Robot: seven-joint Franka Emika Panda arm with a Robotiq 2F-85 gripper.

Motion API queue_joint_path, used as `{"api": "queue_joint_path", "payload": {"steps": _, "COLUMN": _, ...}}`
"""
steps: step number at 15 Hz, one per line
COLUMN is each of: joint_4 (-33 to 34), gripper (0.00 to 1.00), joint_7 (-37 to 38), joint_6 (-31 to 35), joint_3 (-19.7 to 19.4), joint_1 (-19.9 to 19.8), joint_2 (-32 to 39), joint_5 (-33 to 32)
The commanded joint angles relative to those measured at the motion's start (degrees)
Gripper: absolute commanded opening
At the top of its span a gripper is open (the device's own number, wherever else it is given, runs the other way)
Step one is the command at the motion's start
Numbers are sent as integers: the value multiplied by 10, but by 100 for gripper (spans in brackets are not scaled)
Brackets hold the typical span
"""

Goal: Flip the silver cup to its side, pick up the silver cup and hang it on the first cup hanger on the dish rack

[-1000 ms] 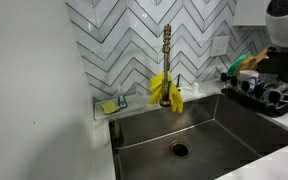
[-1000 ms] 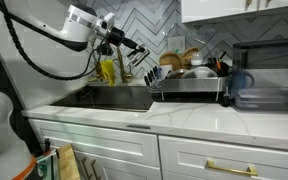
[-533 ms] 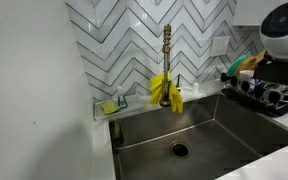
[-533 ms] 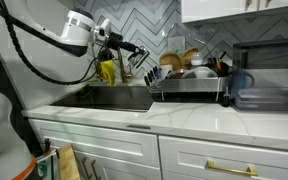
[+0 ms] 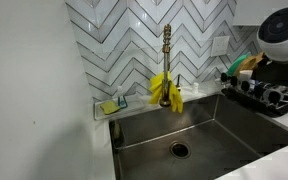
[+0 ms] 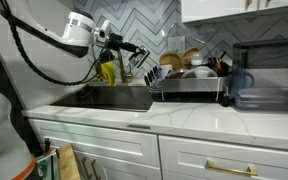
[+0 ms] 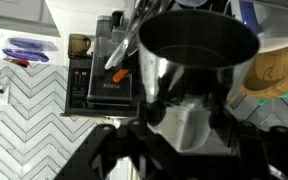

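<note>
Kitchen bench, white, carries a steel sink. Above the sink's right end, the end effector is clamped around the silver cup, which is held airborne just left of the dish rack. Judgement: flip and pickup are complete and the carry to the hanger is in hand. Next move calls for aligning the cup's mouth with the first hanger, which is too small to distinguish. Herringbone tile wall stands behind.

Soft, even light across the sink, with a mild sheen there. Wrist view goes dark below the silver cup: close-up blur, bright streaks on its wall.
</note>
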Motion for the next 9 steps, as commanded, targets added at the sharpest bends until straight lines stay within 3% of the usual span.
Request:
{"api": "queue_joint_path", "payload": {"steps": 1, "joint_4": -3, "gripper": 41, "joint_7": 83, "joint_6": -17, "joint_3": 1, "joint_1": 19, "joint_2": 14, "joint_5": -69}}
{"api": "queue_joint_path", "payload": {"steps": 9, "joint_4": -12, "gripper": 41, "joint_7": 198, "joint_6": -82, "joint_3": -2, "joint_1": 53, "joint_2": 60, "joint_5": -205}}
